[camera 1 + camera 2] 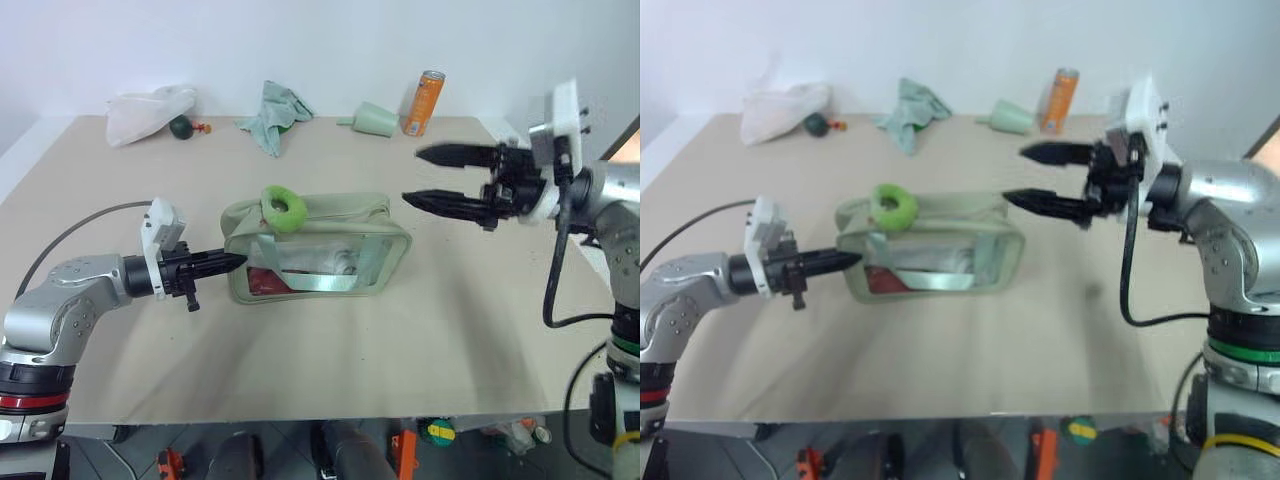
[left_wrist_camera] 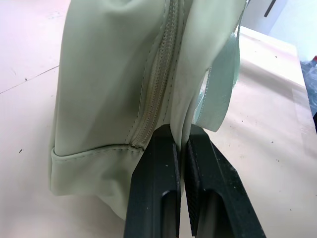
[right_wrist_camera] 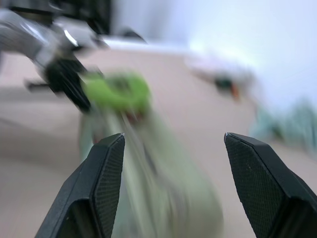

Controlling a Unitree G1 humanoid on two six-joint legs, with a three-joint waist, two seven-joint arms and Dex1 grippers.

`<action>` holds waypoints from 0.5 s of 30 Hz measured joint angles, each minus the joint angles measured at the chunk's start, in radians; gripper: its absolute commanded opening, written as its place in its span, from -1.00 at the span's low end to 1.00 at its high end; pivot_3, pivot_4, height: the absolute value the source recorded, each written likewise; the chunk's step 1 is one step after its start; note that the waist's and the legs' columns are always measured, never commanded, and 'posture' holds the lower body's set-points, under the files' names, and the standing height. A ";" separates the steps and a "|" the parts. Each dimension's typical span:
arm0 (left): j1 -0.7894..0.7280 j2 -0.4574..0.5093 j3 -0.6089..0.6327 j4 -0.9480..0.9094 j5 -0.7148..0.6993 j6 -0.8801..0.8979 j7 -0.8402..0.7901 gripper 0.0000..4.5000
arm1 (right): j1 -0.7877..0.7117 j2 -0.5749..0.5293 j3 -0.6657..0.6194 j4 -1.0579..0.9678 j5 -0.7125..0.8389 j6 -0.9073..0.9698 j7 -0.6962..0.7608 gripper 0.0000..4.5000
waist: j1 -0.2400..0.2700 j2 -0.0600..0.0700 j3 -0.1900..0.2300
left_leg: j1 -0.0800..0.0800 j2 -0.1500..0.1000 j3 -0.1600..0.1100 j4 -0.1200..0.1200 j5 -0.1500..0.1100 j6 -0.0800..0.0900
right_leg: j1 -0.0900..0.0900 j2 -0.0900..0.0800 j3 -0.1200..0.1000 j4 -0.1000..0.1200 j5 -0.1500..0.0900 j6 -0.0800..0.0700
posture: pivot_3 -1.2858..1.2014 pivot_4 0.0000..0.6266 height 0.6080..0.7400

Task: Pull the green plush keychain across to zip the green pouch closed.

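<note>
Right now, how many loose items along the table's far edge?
5: white bag far left, dark green ball against it, teal cloth centre, pale green cone cup, orange can beside it. The bag may hide more.

The green pouch is smooth matt fabric with a stitched zip seam, and its front panel is clear glossy plastic. On top of the pouch sits the green plush keychain, fuzzy and soft. The table under the pouch is matt, smooth beige. Far behind the pouch stand a glossy metal can and a crumpled teal cloth.
</note>
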 measured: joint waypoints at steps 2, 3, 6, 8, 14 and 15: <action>0.001 -0.001 -0.003 0.001 0.002 -0.007 -0.002 -1.00 | -0.004 0.024 0.095 -0.011 -0.059 -0.031 -0.004 0.47 | 0.000 0.000 0.000 | 0.000 0.000 0.001 0.000 0.000 0.000 | 0.000 -0.001 0.001 0.000 0.000 0.000 | 0.03 -0.52 1.00; 0.000 -0.002 -0.003 0.001 0.002 -0.008 -0.003 -1.00 | -0.005 0.030 0.124 -0.010 -0.079 -0.041 -0.005 0.47 | 0.001 0.000 0.000 | 0.000 0.000 0.001 0.000 0.000 0.000 | 0.000 -0.001 0.001 0.000 0.000 0.000 | 0.03 -0.52 1.00; 0.000 -0.013 -0.004 0.003 0.003 -0.010 -0.003 -1.00 | -0.047 0.077 0.278 0.002 -0.206 -0.125 -0.003 0.47 | 0.001 0.000 0.000 | -0.003 -0.002 0.002 0.000 0.000 0.000 | -0.002 -0.002 0.002 0.000 0.000 0.000 | 0.03 -0.52 1.00; 0.000 -0.020 -0.009 0.002 0.002 -0.010 -0.004 -1.00 | -0.073 0.095 0.313 0.019 -0.246 -0.164 -0.002 0.47 | 0.002 0.000 0.000 | -0.004 -0.003 0.002 0.000 0.000 0.000 | -0.003 -0.004 0.002 0.000 0.000 0.000 | 0.03 -0.52 1.00; 0.000 -0.027 -0.011 0.000 0.000 -0.010 0.001 -1.00 | -0.132 0.161 0.343 0.091 -0.314 -0.241 0.009 0.47 | 0.004 0.000 0.000 | -0.005 -0.004 0.002 0.000 0.000 0.000 | -0.003 -0.005 0.002 -0.001 0.000 0.000 | 0.03 -0.52 1.00; 0.000 -0.027 -0.011 0.000 0.000 -0.010 0.001 -1.00 | -0.138 0.170 0.348 0.103 -0.318 -0.247 0.011 0.47 | 0.004 0.000 0.000 | -0.005 -0.004 0.002 0.000 0.000 0.000 | -0.003 -0.005 0.002 -0.001 0.000 0.000 | 0.03 -0.52 1.00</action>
